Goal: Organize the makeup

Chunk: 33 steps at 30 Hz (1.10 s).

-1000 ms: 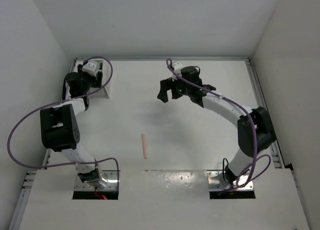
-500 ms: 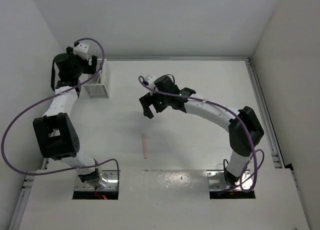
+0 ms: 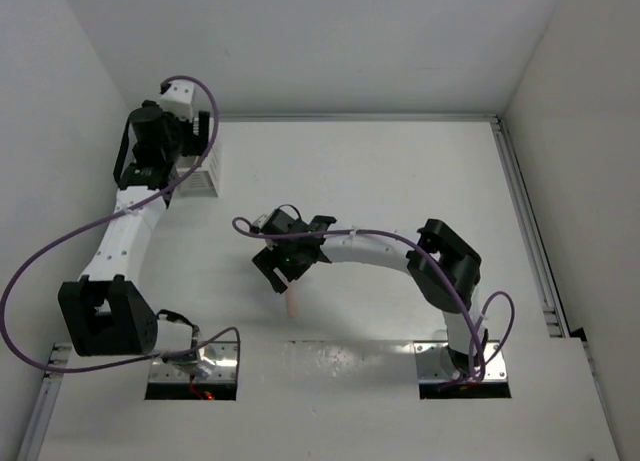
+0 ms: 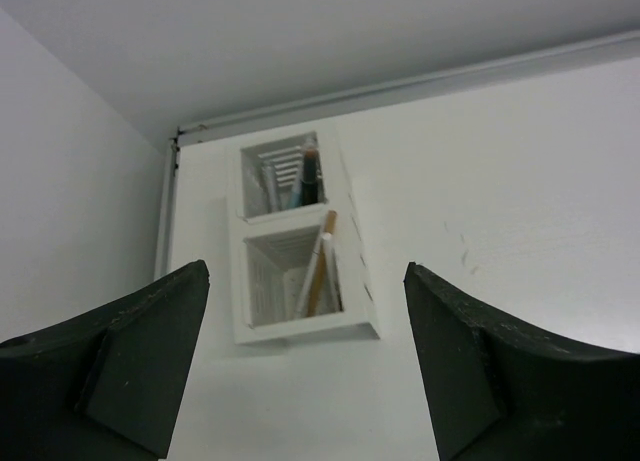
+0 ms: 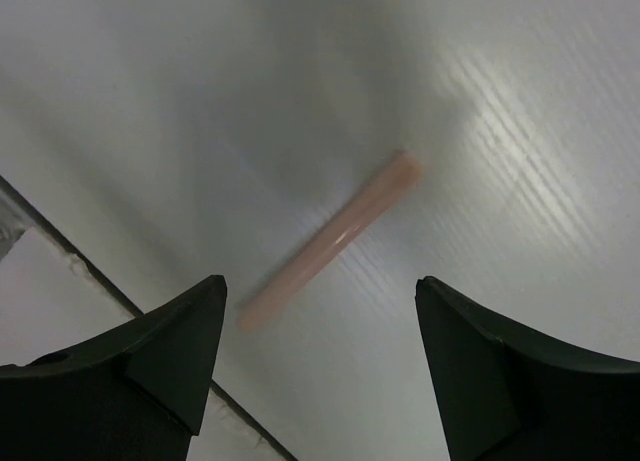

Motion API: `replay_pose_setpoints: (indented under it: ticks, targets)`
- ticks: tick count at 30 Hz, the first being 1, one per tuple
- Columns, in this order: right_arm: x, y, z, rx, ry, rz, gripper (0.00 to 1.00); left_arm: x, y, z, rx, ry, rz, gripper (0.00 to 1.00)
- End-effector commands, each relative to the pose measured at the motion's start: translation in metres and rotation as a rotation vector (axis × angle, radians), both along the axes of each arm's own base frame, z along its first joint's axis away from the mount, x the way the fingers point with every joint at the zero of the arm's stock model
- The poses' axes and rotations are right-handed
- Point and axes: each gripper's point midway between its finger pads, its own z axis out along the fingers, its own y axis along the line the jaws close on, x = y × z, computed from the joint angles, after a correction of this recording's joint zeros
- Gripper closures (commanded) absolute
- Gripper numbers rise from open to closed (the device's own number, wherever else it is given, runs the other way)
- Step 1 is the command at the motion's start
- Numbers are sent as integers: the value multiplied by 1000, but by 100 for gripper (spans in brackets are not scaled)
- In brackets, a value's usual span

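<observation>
One makeup stick, the pink one (image 5: 335, 239), lies on the white table. My right gripper (image 5: 320, 281) hangs open just above it, and the stick lies just ahead of the jaws, touching neither. From above, only its near end (image 3: 293, 303) shows below the right gripper (image 3: 285, 271). My left gripper (image 4: 305, 268) is open and empty, raised near the white two-compartment box (image 4: 305, 326). A tan wooden stick (image 4: 322, 266) and a thin white one lean in the near compartment. A dark stick (image 4: 309, 176) and paler ones stand in the far one.
The box (image 3: 200, 179) sits at the table's far left corner, close to the left wall and under the left gripper (image 3: 178, 149). A raised white ledge (image 5: 60, 301) with the arm bases runs along the near edge, just in front of the pink stick.
My right gripper has swung from the back middle of the table down and left, to over the pink stick. My left gripper has lifted back from the box.
</observation>
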Motion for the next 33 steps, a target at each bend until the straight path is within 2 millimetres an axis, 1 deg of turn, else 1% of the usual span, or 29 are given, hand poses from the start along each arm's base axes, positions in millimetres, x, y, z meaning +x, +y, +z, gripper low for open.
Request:
replay_pose_setpoints:
  ticks: [1, 2, 3, 4, 5, 7, 8, 9, 11, 12, 13, 14, 15, 16, 17, 19, 21, 22, 23, 24, 25, 26, 27, 28, 29, 30, 31, 32, 33]
  targets:
    - [0, -2, -14, -15, 5, -106, 25, -21, 4, -2, 24, 22, 100, 15]
    - [1, -2, -24, -36, 13, -118, 26, -24, 6, 2, 26, 12, 112, 15]
    - [-3, -3, -28, -54, 14, -125, 29, -27, 3, -1, 31, 17, 115, 15]
    - [1, -2, -29, -65, -2, -136, 30, -32, 0, -1, 48, 15, 125, 15]
    - [1, -1, -39, -89, -3, -139, 30, -35, -1, -2, 64, 16, 127, 15]
    - [-2, -4, -49, -146, -30, -137, 37, -41, -1, -4, 80, 13, 138, 15]
    - [0, -4, -57, -167, -31, -140, 39, -45, -7, 0, 78, -1, 123, 15]
    - [-4, -6, -63, -190, -15, -154, 45, -48, -9, 0, 81, -3, 124, 15]
    - [-1, -11, -72, -226, -18, -173, 53, -53, -13, -3, 84, -2, 121, 15]
    - [-3, -19, -76, -263, -10, -187, 63, -56, -14, 2, 85, -15, 124, 15]
    - [-2, -23, -79, -280, -15, -193, 69, -56, -14, 2, 85, -15, 124, 15]
    - [-5, -31, -81, -310, -11, -202, 76, -58, -13, -5, 90, 5, 132, 15]
    - [-3, -37, -82, -329, -19, -221, 93, -59, -16, -2, 88, -4, 124, 15]
    - [-1, -41, -82, -339, -27, -238, 100, -59, -16, -2, 88, -4, 123, 15]
    - [1, -52, -78, -346, -27, -266, 100, -60, -16, -6, 99, 6, 121, 15]
    - [4, -58, -77, -334, -31, -282, 100, -59, -19, -6, 95, 5, 103, 17]
    - [15, -59, -59, -281, -53, -297, 100, -57, -27, -7, 84, 5, 55, 17]
    - [21, -55, -44, -240, -86, -254, 100, -57, -31, -7, 80, 4, 34, 18]
    - [35, -57, -35, -204, -92, -268, 100, -57, -35, -9, 84, 14, 7, 18]
    - [50, -56, -16, -150, -145, -233, 100, -56, -46, -5, 70, 3, -53, 18]
    - [59, -53, 11, -78, -178, -231, 100, -54, -52, -6, 74, 13, -93, 18]
    - [78, -51, 30, -1, -209, -255, 100, -56, -59, -7, 83, 29, -138, 18]
    - [84, -50, 44, 51, -221, -227, 100, -58, -75, 0, 72, 18, -237, 18]
    - [107, -52, 93, 179, -309, -248, 100, -60, -85, 1, 73, 22, -300, 18]
    - [125, -55, 115, 255, -353, -260, 100, -64, -96, 3, 75, 27, -370, 18]
    - [141, -58, 162, 369, -438, -254, 100, -74, -119, 1, 85, 52, -528, 16]
    - [147, -59, 177, 415, -462, -256, 100, -79, -130, -1, 83, 69, -612, 16]
    - [164, -65, 203, 460, -543, -265, 100, -89, -142, -1, 75, 75, -697, 15]
    - [158, -57, 223, 537, -548, -197, 100, -95, -149, -8, 63, 104, -772, 14]
